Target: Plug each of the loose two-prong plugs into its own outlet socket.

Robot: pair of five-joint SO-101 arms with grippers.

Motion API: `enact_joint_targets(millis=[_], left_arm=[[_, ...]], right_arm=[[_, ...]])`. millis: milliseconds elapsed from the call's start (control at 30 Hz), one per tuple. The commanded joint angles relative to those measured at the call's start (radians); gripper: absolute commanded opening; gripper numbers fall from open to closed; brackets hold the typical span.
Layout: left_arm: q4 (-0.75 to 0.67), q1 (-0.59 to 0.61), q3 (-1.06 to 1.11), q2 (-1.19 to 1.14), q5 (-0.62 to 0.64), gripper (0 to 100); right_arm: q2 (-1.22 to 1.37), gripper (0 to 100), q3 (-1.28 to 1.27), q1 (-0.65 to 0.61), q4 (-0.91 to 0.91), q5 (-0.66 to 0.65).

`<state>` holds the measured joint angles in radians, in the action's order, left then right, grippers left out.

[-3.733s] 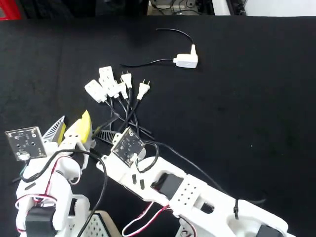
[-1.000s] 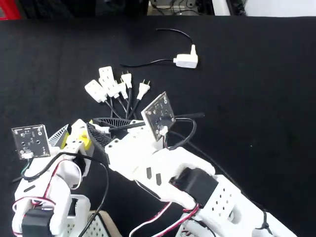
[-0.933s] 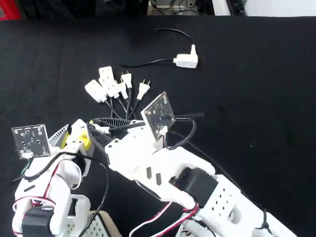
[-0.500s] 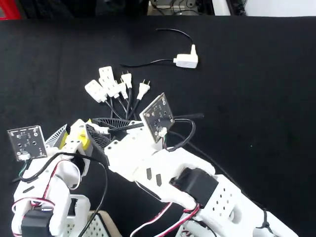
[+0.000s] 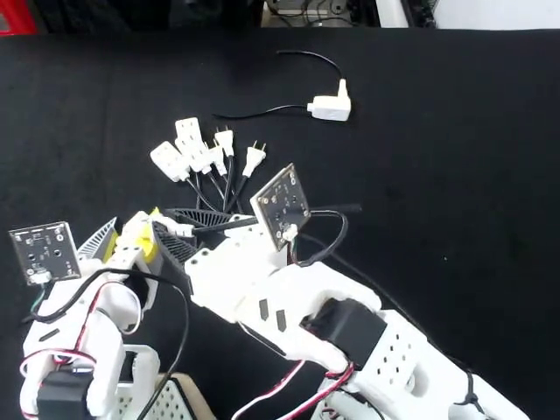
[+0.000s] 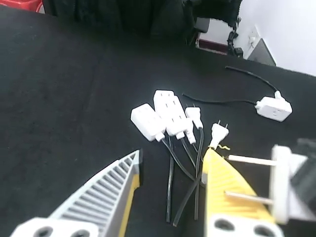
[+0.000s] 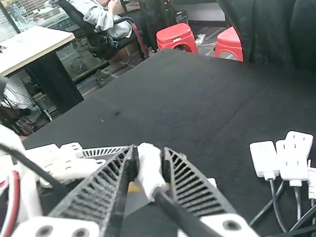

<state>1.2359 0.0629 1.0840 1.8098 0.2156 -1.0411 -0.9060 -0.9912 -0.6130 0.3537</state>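
A white plug on a black cord is clamped between the fingers of the right hand, just beside the left hand, whose fingers are spread with nothing between them. Past both hands, on the black counter, three white sockets lie bunched together. Three loose plugs lie just beside them, and a white adapter lies well apart.

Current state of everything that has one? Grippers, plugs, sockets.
Left gripper: open, empty.
Right gripper: shut on held plug.
First loose plug: unplugged, lying flat.
Second loose plug: unplugged, lying flat.
Third loose plug: unplugged, lying flat.
Sockets: no plug seen in any.
Far adapter: corded plug in it, lying apart.
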Motion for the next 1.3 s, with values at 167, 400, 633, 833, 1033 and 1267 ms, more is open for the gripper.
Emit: enact_joint_targets(millis=[167, 400, 633, 833, 1033, 1267], left_arm=[[-0.080, 0.008, -0.015, 0.009, 0.018, 21], [-0.083, 0.007, -0.001, 0.009, 0.018, 21], [-0.081, 0.010, 0.004, 0.009, 0.017, 21], [-0.028, 0.048, 0.013, 0.009, -0.035, 21], [0.048, 0.145, 0.015, 0.009, -0.118, 21], [-0.021, 0.343, 0.015, 0.009, -0.138, 21]], right_arm=[[0.045, 4.9, -0.015, -0.080, -0.048, 0.020], [0.045, 1.0, -0.015, -0.080, -0.048, 0.038], [0.045, 1.1, 0.016, -0.080, -0.097, 0.038], [0.102, 1.1, 0.128, -0.023, -0.206, -0.006], [0.216, 1.1, 0.154, 0.021, -0.187, -0.060], [0.189, 1.2, 0.323, 0.187, -0.423, -0.132]])
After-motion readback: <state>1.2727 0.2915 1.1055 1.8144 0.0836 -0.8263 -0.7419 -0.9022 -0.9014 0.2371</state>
